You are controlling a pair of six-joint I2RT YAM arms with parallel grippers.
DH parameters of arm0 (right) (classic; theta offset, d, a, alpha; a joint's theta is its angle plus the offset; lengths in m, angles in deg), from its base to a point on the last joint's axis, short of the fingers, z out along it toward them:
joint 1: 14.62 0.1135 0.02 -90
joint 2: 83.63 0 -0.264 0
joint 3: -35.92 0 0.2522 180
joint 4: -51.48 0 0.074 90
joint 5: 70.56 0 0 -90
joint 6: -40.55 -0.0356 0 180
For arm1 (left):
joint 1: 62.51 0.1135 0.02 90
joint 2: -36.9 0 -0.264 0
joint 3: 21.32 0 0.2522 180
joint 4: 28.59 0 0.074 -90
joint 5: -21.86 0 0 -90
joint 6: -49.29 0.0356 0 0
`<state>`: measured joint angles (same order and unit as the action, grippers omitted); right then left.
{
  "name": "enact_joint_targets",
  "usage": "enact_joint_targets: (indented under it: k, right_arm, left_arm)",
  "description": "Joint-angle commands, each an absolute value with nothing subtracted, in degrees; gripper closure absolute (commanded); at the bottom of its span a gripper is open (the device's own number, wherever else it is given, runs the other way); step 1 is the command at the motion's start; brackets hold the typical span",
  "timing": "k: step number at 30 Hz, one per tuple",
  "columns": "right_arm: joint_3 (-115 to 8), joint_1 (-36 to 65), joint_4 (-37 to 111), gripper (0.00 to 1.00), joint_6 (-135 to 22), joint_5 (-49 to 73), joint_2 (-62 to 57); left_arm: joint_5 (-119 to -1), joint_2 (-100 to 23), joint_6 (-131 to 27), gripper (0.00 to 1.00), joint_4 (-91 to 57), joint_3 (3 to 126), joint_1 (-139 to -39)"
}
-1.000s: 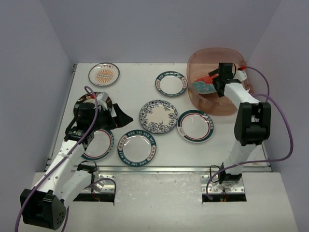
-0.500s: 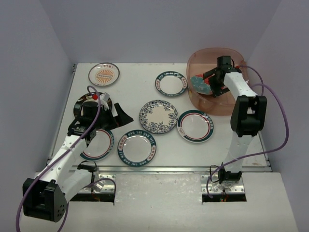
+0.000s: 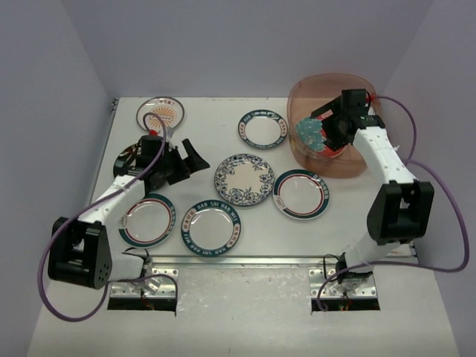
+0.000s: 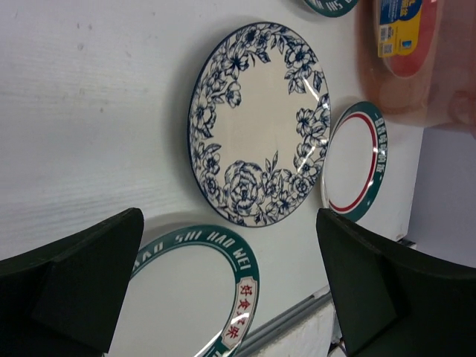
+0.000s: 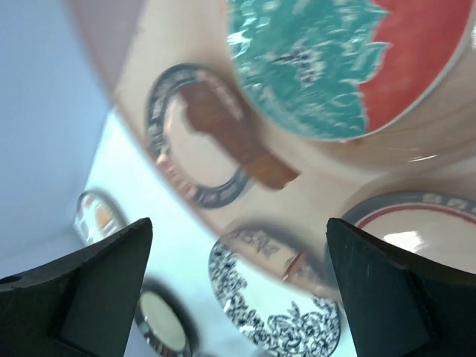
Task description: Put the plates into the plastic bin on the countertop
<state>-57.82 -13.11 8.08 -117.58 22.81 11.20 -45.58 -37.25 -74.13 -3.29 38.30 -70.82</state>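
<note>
The plastic bin (image 3: 355, 165) stands at the back right, and the red-teal plate (image 3: 310, 134) lies tilted inside it. My right gripper (image 3: 328, 131) hovers over the bin, open and empty; the right wrist view shows that plate (image 5: 342, 59) just beyond the right gripper (image 5: 238, 238). My left gripper (image 3: 195, 158) is open and empty, low over the countertop (image 3: 208, 119) just left of the blue floral plate (image 3: 244, 179). In the left wrist view the left gripper (image 4: 229, 234) faces the floral plate (image 4: 260, 123) and a green-rimmed plate (image 4: 193, 297).
Green-rimmed plates lie at the back middle (image 3: 262, 129), right of centre (image 3: 300, 194), front centre (image 3: 211, 227) and front left (image 3: 147, 220). The orange sunburst plate (image 3: 160, 113) and the black-rimmed plate (image 3: 128, 158) lie far left, partly behind my left arm. A metal rail (image 3: 245, 260) runs along the front.
My right gripper has moved up from the red-teal plate, which still rests in the bin. My left arm has moved a little towards the back and down.
</note>
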Motion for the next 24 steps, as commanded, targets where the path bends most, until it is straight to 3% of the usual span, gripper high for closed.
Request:
enact_joint_targets:
  k: [1,6,11,14,19,21,23,24]
  right_arm:
    - [-54.76,-11.47,23.41,0.01,-107.62,17.00,0.53]
    - [-48.21,-11.36,31.01,0.01,-93.64,-4.16,-10.52]
    - [-41.99,-11.36,26.83,0.01,-85.21,-25.77,-17.29]
    - [-37.72,-11.36,27.89,0.01,-83.70,-30.10,-20.76]
    - [-35.23,-11.36,27.96,0.01,-82.67,-31.26,-23.25]
    - [-34.97,-11.36,27.45,0.02,-82.06,-31.70,-23.43]
    - [-34.57,-11.34,27.26,0.01,-81.71,-31.64,-24.04]
    - [-34.39,-11.29,27.32,0.01,-81.72,-31.85,-24.10]
  left_arm:
    - [-44.46,-49.03,-72.93,0.00,-9.41,49.13,-72.01]
    - [-38.00,-66.46,-67.04,0.01,-7.21,61.49,-72.99]
    - [-35.96,-77.94,-60.91,0.13,-0.89,69.36,-73.41]
    - [-32.93,-81.73,-58.14,0.28,1.89,71.20,-73.79]
    - [-31.58,-85.17,-56.62,0.40,4.32,72.77,-74.99]
    - [-31.75,-86.92,-56.36,0.55,4.85,72.95,-75.34]
    - [-34.30,-87.97,-56.35,0.82,6.52,73.21,-75.85]
    - [-35.24,-88.22,-56.33,0.85,6.86,73.20,-75.80]
